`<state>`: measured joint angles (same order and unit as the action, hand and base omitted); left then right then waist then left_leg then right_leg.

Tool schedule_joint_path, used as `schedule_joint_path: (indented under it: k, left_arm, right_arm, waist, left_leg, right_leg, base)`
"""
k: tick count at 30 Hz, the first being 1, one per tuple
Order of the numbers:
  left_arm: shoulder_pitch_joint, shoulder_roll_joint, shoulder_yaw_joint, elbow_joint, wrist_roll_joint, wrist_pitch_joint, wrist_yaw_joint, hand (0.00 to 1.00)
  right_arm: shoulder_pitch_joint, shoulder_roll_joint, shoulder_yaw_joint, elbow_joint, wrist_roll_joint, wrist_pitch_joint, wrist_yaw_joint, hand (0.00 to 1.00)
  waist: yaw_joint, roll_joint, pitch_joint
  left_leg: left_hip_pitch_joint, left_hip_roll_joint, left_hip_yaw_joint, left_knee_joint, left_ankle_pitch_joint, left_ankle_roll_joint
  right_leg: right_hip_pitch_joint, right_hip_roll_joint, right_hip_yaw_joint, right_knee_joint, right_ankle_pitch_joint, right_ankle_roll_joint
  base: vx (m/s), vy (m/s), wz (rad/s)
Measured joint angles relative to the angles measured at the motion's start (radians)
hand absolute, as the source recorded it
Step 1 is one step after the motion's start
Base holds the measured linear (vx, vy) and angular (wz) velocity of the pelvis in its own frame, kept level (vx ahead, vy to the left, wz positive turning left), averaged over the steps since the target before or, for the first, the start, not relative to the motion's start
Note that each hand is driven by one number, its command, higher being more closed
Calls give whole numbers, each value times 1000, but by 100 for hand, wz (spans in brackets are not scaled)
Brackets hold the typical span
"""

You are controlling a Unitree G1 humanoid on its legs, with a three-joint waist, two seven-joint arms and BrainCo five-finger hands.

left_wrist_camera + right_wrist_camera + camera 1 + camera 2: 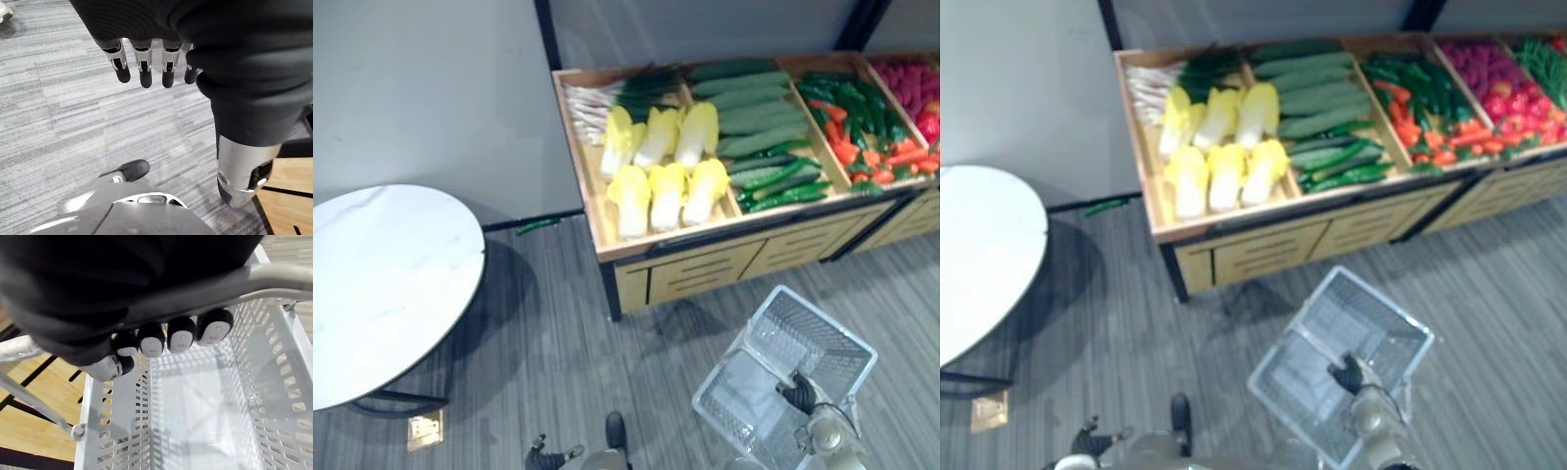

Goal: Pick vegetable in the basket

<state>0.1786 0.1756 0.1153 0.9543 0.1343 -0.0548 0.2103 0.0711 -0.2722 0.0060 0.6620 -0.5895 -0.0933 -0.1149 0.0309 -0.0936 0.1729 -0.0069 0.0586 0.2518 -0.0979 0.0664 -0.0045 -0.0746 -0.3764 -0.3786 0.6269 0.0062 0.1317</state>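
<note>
Right hand has fingers clamped round the handle of the white basket; left hand hangs, fingers straight and apart; vegetables lie in the wooden stand, well apart from both hands

A produce stand runs along the back wall, split into compartments side by side. In its leftmost compartment, spring onions lie across the back left corner. Cabbages lie in two rows to their right and in front of them, reaching toward the front edge. The next compartment to the right holds cucumbers, and the one beyond it holds peppers behind carrots. A table stands well left of the stand, nearer the robot. One loose vegetable lies on the floor at the foot of the wall between them. A basket hangs in front of the stand, the right hand wrapped around its handle.
</note>
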Motion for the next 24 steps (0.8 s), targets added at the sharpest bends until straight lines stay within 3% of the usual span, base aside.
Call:
schedule_joint_path:
  k: [1, 3, 7, 9, 10, 14, 15, 17, 19, 21, 24]
  left_arm:
    - [9, 15, 0, -3, 0, 0, 0, 0]
    - [14, 30, 13, -8, 0, 2, 0, 0]
    - [7, 27, 74, -19, 6, 3, 1, 0]
    - [3, 27, 90, -18, 8, 10, 1, 0]
    - [4, 30, 93, -17, 11, 13, 1, 0]
    - [14, 8, 86, 3, 36, 15, 1, 0]
    - [14, 9, 85, 2, 36, 15, 1, 0]
    - [14, 12, 77, 2, 36, 15, 2, 0]
    - [14, 17, 77, 2, 36, 15, 2, 0]
    - [-1, 9, 77, 1, 36, 13, 0, 0]
    - [2, -25, 77, 2, 34, 15, 0, 0]
  right_arm:
    - [1, 5, 0, -6, 0, 0, 0, 100]
    - [7, 18, 1, -18, 0, -1, 2, 100]
    - [8, 18, 0, -27, 0, -5, 2, 100]
    - [3, 22, 1, -27, 0, -6, 4, 100]
    - [2, 25, 0, -27, 0, -6, 4, 100]
    - [-17, 23, -40, -24, 0, 9, 1, 100]
    - [-11, 18, -47, -22, 1, 26, -5, 100]
    - [20, 16, -60, -21, 1, 28, -4, 100]
    - [49, 18, -53, -21, 1, 23, 9, 100]
    - [40, 15, -52, -19, 1, 26, 17, 100]
    - [26, 7, -72, -16, 0, 40, 18, 100]
  waist:
    - [0, 6, 1]
    - [-2, -7, -5]
    - [-3, -1, 0]
    - [-1, -1, 0]
    - [0, -16, -4]
    - [7, 10, 16]
    - [12, 19, 19]
    - [14, 7, 10]
    - [17, -9, 1]
    - [20, -13, -4]
    - [13, 27, -7]
  left_leg:
    - [17, 4, -20, 1, -9, 16]
    - [36, 9, -42, 1, -17, 29]
    - [61, 28, -80, 1, -29, 40]
    - [61, 42, -101, 1, -36, 32]
    - [64, 38, -104, 1, -48, 26]
    - [92, 69, -69, 67, -112, -2]
    - [100, 68, -79, 96, -139, -1]
    - [89, 67, -106, 159, -181, -9]
    - [59, 63, -131, 229, -214, -37]
    - [30, 59, -128, 241, -214, -50]
    - [56, 78, -139, 217, -193, -77]
  right_leg:
    - [-66, -12, 46, 115, 43, -14]
    - [-121, -5, 78, 173, 28, -25]
    - [-184, 43, 89, 72, 47, -11]
    - [-184, 76, 94, -75, 123, -21]
    - [-175, 81, 108, -142, 254, -38]
    - [-156, 93, 161, -73, 266, -43]
    - [-173, 92, 202, -26, 247, -40]
    - [-127, 101, 229, -40, 163, -23]
    - [-40, 107, 215, -150, 12, 0]
    - [2, 110, 191, -208, -38, 1]
    - [-6, 109, 156, -132, -73, -2]
  base:
    - [198, 140, 27]
    - [215, 116, 39]
    - [158, 22, 33]
    - [122, -76, 28]
    - [117, -140, 26]
    - [110, -107, 13]
    - [100, -41, 21]
    - [154, -59, 30]
    - [199, -133, 12]
    - [107, -134, 14]
    - [112, -168, 25]
